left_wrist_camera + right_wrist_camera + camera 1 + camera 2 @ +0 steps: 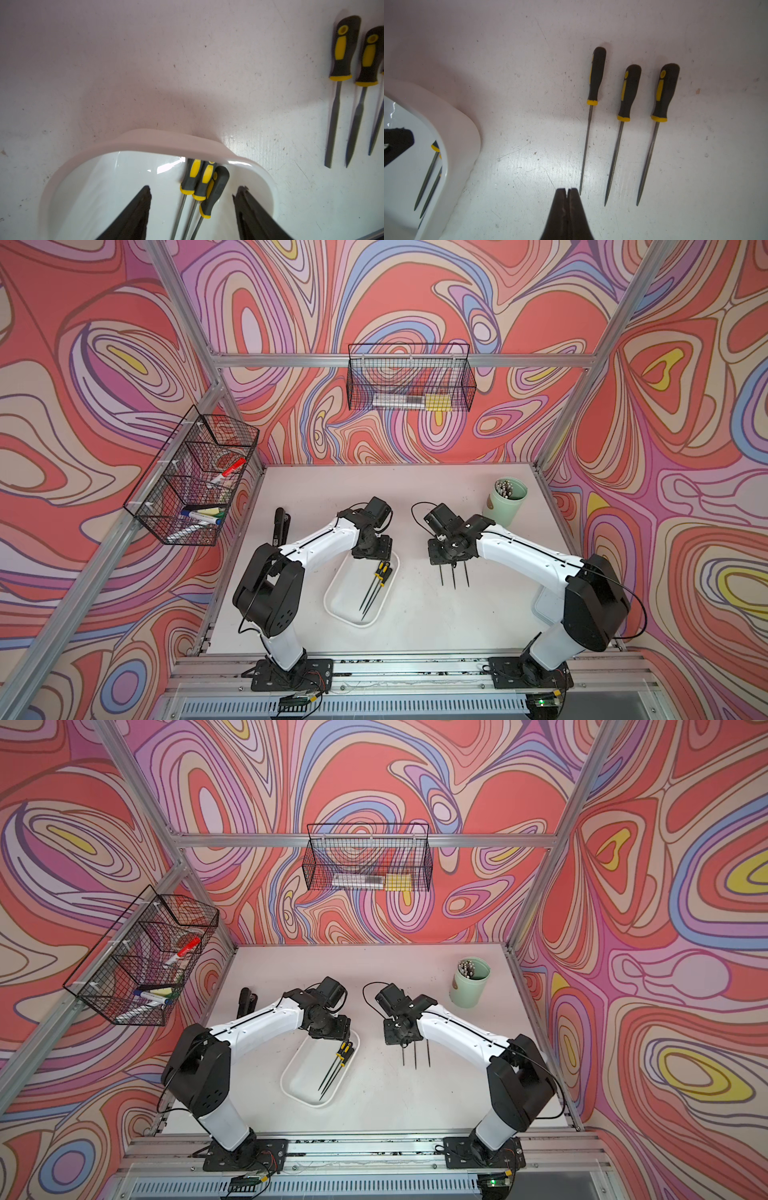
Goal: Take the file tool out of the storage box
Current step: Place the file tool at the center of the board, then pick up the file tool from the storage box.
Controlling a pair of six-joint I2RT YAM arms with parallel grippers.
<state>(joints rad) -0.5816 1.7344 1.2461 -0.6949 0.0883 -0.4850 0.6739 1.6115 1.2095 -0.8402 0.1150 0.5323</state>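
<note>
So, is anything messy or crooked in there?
A little. The three files in the storage box are bunched together against one end wall, handles overlapping, one slanted against its neighbour. The three files on the table lie neatly apart in a row. Nothing looks spilled or broken.

Before me the shallow white plastic storage box with rounded corners point(347, 599) sits flat on the table, skewed. Three slim files with black-and-yellow handles point(204, 182) lie bunched inside, handles against its far rim. Three matching files point(623, 120) lie parallel on the table to my right, outside the box.
</note>
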